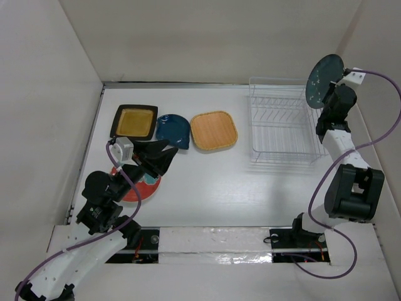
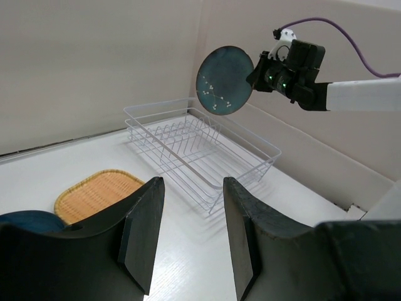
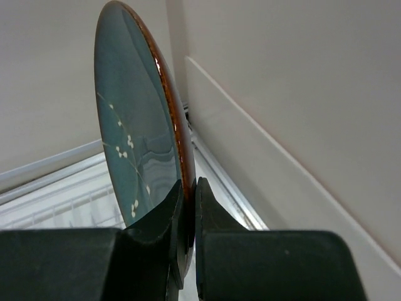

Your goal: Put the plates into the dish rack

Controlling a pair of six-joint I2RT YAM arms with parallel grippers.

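Nearest, on the left of the white table (image 1: pixel 207 188), the left gripper (image 1: pixel 164 155) hangs high above the level of the round red-and-teal plate (image 1: pixel 139 188), which lies flat and is partly hidden under the arm. Its two black fingers are spread apart with nothing between them. In its wrist view only bare table and the rack beyond show through the gap. A purple cable (image 1: pixel 119 169) loops over that wrist.

Beyond it, three plates lie flat in a row along the far left of the table. The black-rimmed square plate (image 1: pixel 134 121) with a yellow centre is on the left. The dark blue plate (image 1: pixel 173 130) is in the middle, just beside it. The rounded-square orange wood-toned plate (image 1: pixel 213 130), finely ribbed like woven cane, is on the right.

On the far right of the table stands the dish rack (image 1: pixel 282 119), a clear-white wire basket with a row of thin upright prongs along its floor. All four flat plates lie on the table to its left.

Farthest, the right gripper (image 3: pixel 188 200) is clamped on the lower rim of the speckled dark teal plate (image 3: pixel 131 125), one finger on each face. It holds the plate on edge in the air above the rack's far right corner, near the right wall and not touching the wires. The plate's face carries a thin branch of small white blossoms, and its rim is glossy brown-red. Two small green lights glow on the right gripper's body.
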